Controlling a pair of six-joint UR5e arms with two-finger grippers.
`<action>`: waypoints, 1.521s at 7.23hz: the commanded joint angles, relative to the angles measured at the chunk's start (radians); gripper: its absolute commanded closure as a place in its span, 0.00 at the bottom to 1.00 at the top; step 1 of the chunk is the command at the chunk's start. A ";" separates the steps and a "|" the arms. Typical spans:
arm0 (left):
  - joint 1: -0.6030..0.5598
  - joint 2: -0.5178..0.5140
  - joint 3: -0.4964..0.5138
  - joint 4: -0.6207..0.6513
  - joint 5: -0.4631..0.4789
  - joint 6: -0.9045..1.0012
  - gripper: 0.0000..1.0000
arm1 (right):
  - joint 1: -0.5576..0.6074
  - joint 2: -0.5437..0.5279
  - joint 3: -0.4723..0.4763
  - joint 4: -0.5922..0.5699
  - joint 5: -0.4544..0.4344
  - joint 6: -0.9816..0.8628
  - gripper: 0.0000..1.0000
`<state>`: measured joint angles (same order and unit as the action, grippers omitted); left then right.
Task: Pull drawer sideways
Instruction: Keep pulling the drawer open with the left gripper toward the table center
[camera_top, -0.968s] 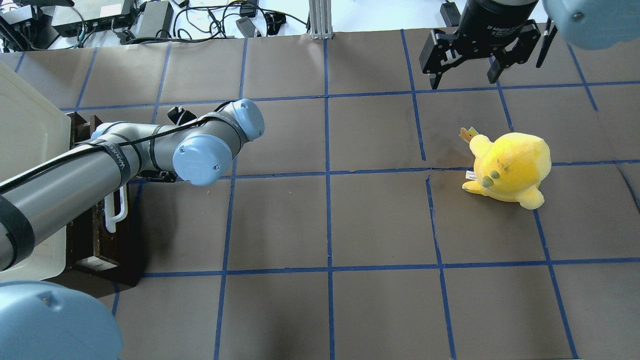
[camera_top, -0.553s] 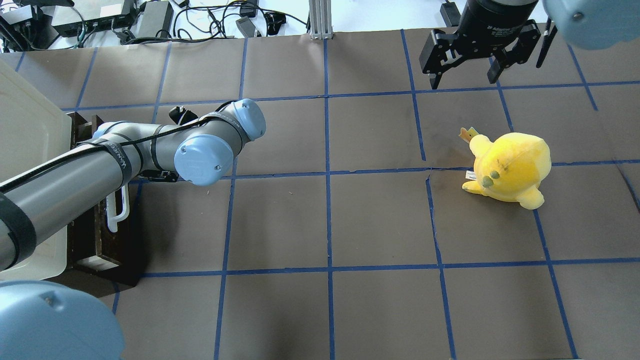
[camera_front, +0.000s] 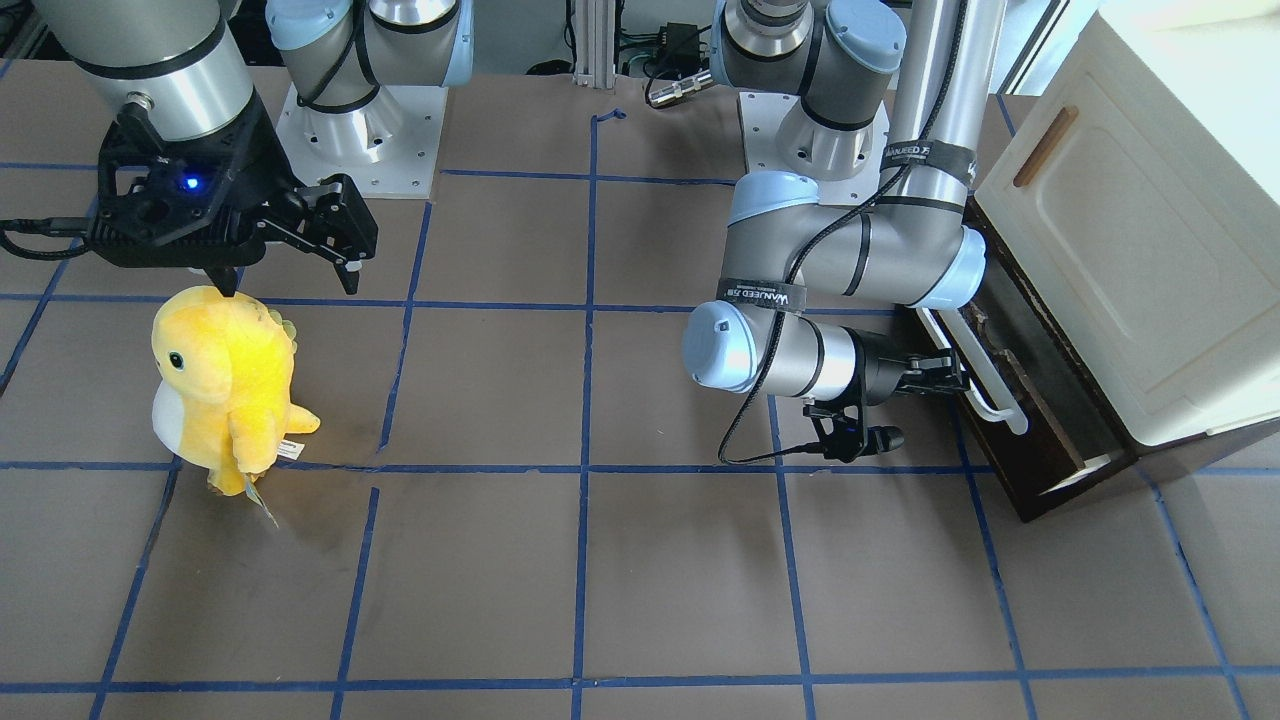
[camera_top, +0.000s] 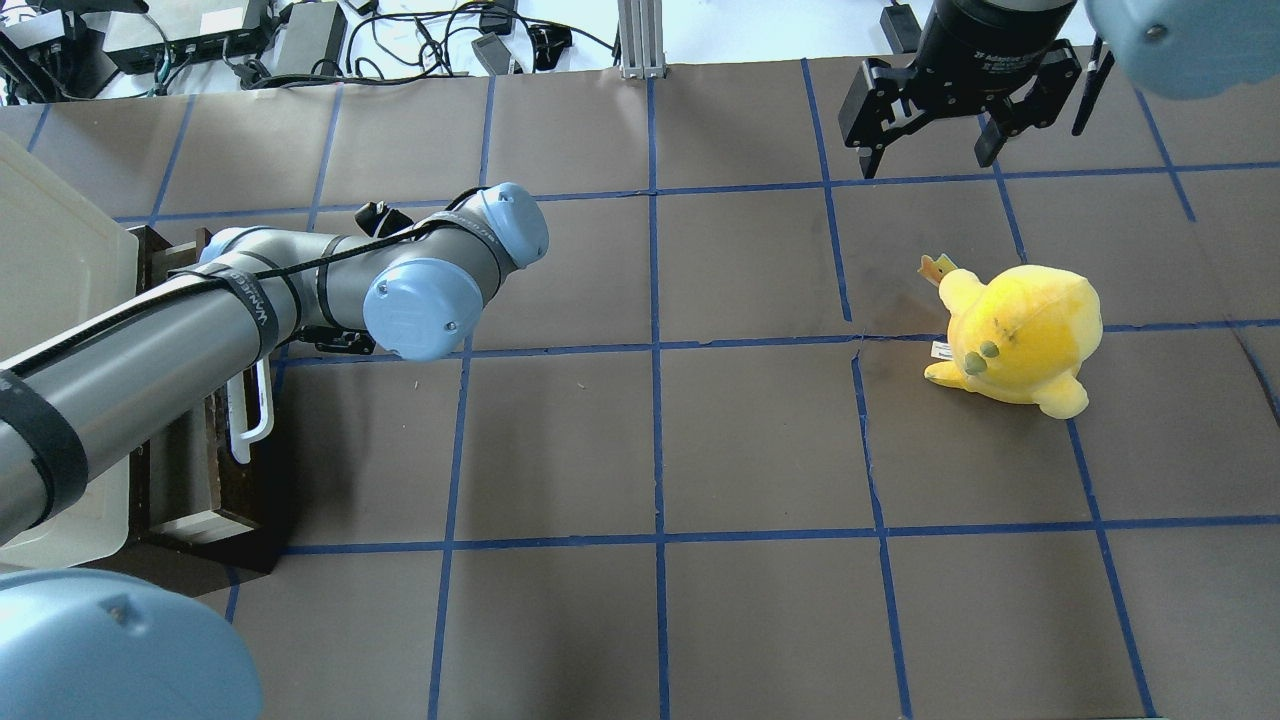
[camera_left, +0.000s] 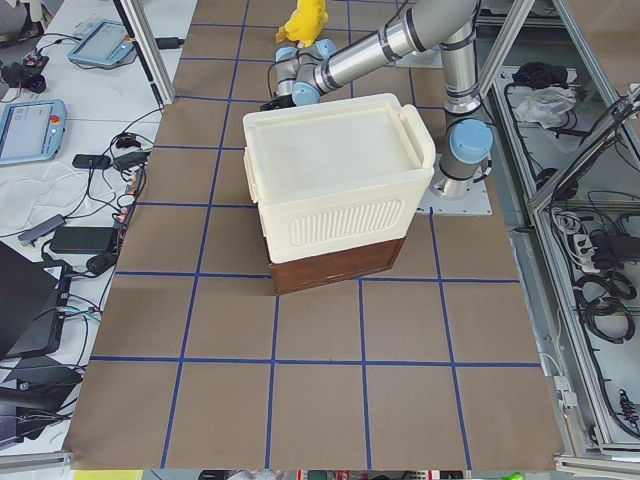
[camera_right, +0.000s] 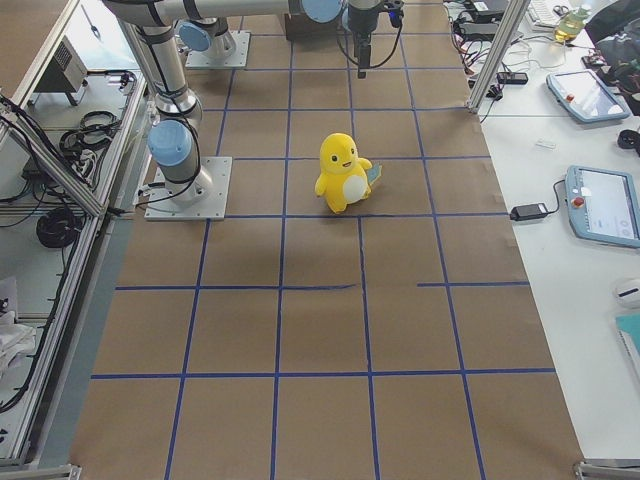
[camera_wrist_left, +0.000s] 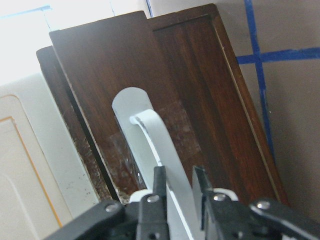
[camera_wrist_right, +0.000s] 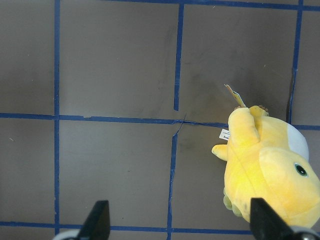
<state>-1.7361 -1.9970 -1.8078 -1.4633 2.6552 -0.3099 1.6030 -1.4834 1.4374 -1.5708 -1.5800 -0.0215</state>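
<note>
**Left jaws clamped on the drawer handle**

At the left edge of the overhead view, the dark brown wooden drawer (camera_top: 255, 500) sits partly out from under the cream-white box cabinet (camera_top: 60, 260), its pale inner side showing. In the left wrist view the left jaws are closed on its long white bar handle (camera_wrist_left: 152, 142), with a black fingertip (camera_wrist_left: 159, 182) on either side of the bar. At the upper right of the overhead view, the right jaws hang spread wide and empty above the brown gridded worktop (camera_top: 650, 450), near a yellow plush toy (camera_top: 1020, 335).
</note>
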 joint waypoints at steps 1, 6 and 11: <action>-0.003 0.001 0.002 0.000 -0.001 0.000 0.81 | 0.000 0.000 0.000 0.000 0.000 0.000 0.00; -0.003 -0.008 0.002 0.014 0.011 0.003 0.42 | 0.000 0.000 0.000 0.000 0.000 0.000 0.00; 0.015 -0.009 -0.022 0.001 0.012 -0.002 0.42 | 0.000 0.000 0.000 0.000 0.000 0.000 0.00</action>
<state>-1.7228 -2.0082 -1.8297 -1.4617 2.6670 -0.3177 1.6030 -1.4834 1.4374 -1.5708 -1.5800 -0.0216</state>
